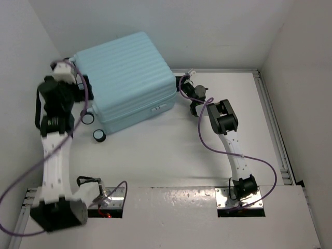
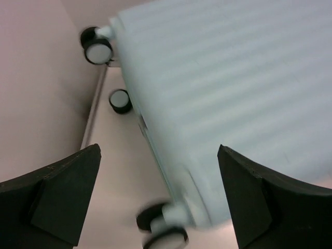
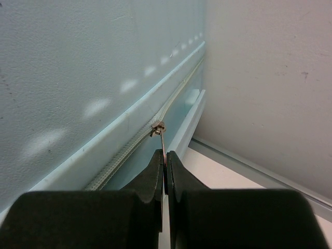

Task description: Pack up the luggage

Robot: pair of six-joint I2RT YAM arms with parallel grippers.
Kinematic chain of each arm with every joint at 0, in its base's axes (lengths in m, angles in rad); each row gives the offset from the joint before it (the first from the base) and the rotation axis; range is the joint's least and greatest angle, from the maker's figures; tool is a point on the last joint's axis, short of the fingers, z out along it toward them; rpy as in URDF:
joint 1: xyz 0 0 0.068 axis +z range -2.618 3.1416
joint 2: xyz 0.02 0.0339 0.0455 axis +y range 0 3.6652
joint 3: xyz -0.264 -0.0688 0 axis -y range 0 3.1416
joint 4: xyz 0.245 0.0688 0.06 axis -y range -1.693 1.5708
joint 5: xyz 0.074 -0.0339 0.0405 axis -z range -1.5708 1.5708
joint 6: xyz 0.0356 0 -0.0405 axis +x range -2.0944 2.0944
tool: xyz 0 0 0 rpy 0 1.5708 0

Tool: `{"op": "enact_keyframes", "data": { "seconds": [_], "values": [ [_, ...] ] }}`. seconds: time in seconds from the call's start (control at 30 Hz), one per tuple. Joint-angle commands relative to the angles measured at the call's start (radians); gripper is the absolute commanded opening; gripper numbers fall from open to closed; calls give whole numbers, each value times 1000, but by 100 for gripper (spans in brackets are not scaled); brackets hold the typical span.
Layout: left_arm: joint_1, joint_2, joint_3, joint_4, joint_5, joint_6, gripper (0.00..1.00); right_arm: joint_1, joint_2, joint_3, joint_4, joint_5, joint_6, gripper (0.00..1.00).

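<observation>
The pale aqua luggage [image 1: 124, 78] lies shut at the back left of the table, ribbed shell up, black wheels [image 1: 88, 118] toward the left arm. My left gripper [image 1: 82, 87] hangs open at that wheel end; in the left wrist view its fingers [image 2: 67, 192] stand wide on either side of the shell's corner [image 2: 233, 78] and a blurred wheel [image 2: 163, 228], touching neither. At the case's right side, my right gripper [image 1: 188, 89] is shut on the thin metal zipper pull [image 3: 163, 140], which hangs from the slider [image 3: 157, 127] on the zipper [image 3: 129, 153].
White walls close in behind and on both sides [image 3: 270, 78]. A metal rail [image 1: 272, 119] runs along the table's right edge. Purple cables [image 1: 207, 140] loop from both arms. Bare tabletop [image 1: 171, 155] lies in front of the case.
</observation>
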Motion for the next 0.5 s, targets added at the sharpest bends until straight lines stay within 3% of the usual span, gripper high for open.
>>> {"op": "enact_keyframes", "data": {
  "seconds": [0.0, 0.1, 0.27, 0.37, 0.47],
  "values": [
    [58, 336, 278, -30, -182, -207, 100, -33, -34, -35, 240, 43, -1, 0],
    [129, 561, 519, 42, -221, -376, 100, -33, -36, -35, 242, 37, 3, 0],
    [166, 938, 1034, 49, -265, -421, 100, -31, -39, -39, 239, 31, 13, 0],
    [166, 1140, 1246, 62, -199, -421, 100, -30, -45, -44, 239, 30, 16, 0],
    [166, 1243, 1272, 182, -100, -453, 100, -28, -49, -53, 239, 25, 17, 0]
  ]
}}
